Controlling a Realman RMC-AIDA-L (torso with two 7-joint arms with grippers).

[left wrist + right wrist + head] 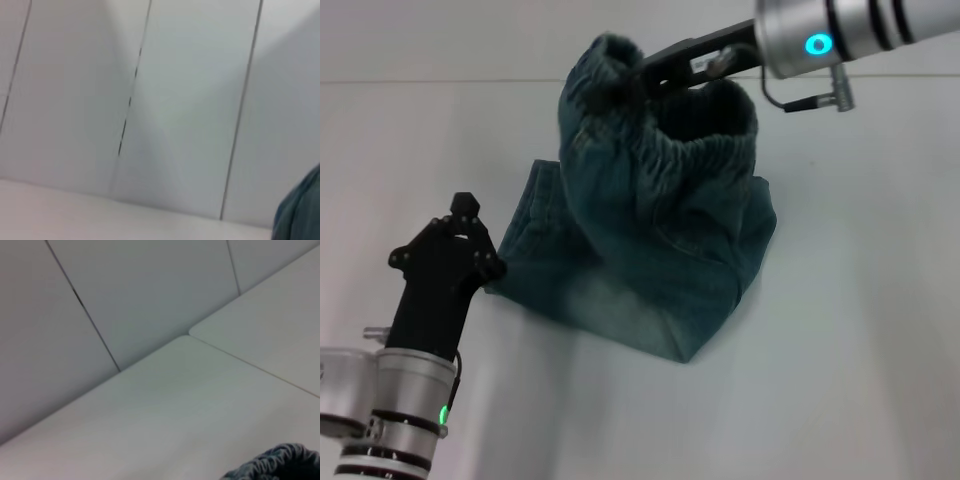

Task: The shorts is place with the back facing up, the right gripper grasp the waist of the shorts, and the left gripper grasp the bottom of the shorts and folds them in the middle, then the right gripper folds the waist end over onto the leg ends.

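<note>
Head view first: faded blue-green denim shorts (650, 240) lie already halved on the white table (860, 330), their gathered elastic waistband (705, 155) lifted high by the black right gripper (638, 75), clamped on the band. Leg hems seem to lie on the table at the left, so the waist must travel down and leftward. The black left gripper (463, 222) hovers just beside the fabric's edge; it is shut.

Left wrist view: a denim corner only.

Right wrist view: ruched band at the frame edge.
</note>
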